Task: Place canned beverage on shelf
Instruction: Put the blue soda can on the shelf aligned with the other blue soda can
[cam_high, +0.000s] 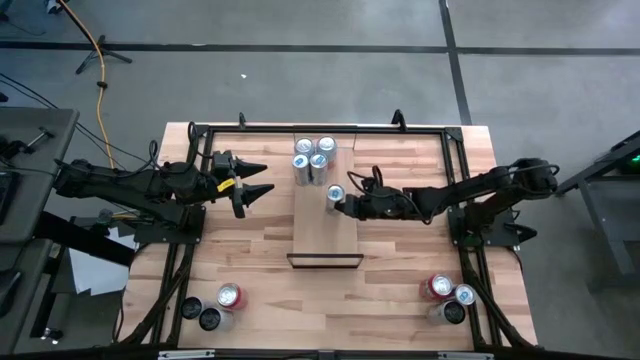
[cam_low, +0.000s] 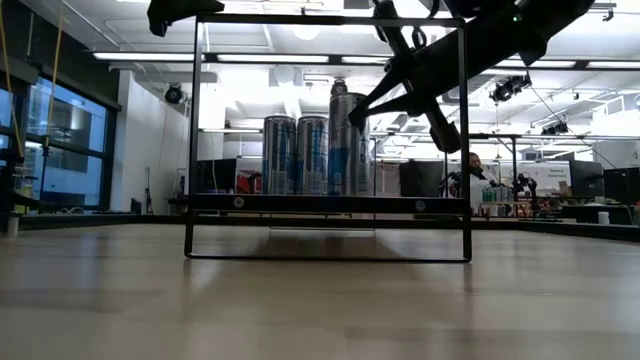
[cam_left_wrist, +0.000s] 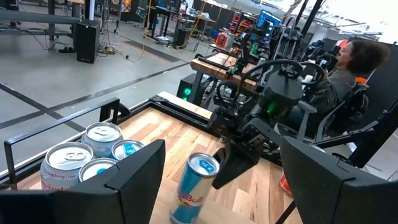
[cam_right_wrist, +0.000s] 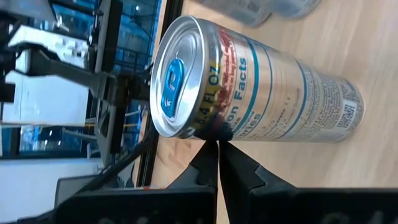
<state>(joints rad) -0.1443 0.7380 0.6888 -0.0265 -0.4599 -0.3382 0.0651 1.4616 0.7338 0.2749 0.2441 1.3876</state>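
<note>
The shelf (cam_high: 325, 225), a narrow light-wood plank with a thin black frame at its near end, lies mid-table. Several cans (cam_high: 313, 157) stand upright on its far end. One silver-and-blue can (cam_high: 336, 194) stands upright on the plank near its right edge, also seen in the left wrist view (cam_left_wrist: 196, 186). My right gripper (cam_high: 347, 206) is shut, its tips at this can's right side. My left gripper (cam_high: 258, 186) hovers open above the table left of the shelf, pointing level toward it, with nothing between its fingers. My right gripper's shut fingertips (cam_right_wrist: 217, 149) meet the can's side wall just below the top rim (cam_right_wrist: 214, 127). They come from the table's right, slanting slightly downward. The can stands upright with its base on the shelf plank; it is not clasped between the fingers.
Three cans (cam_high: 215, 305) stand at the table's near left corner and three more (cam_high: 448, 298) at the near right. A black metal frame (cam_high: 320, 128) runs along the table's far and side edges. A person (cam_left_wrist: 348, 68) sits beyond the table's right side.
</note>
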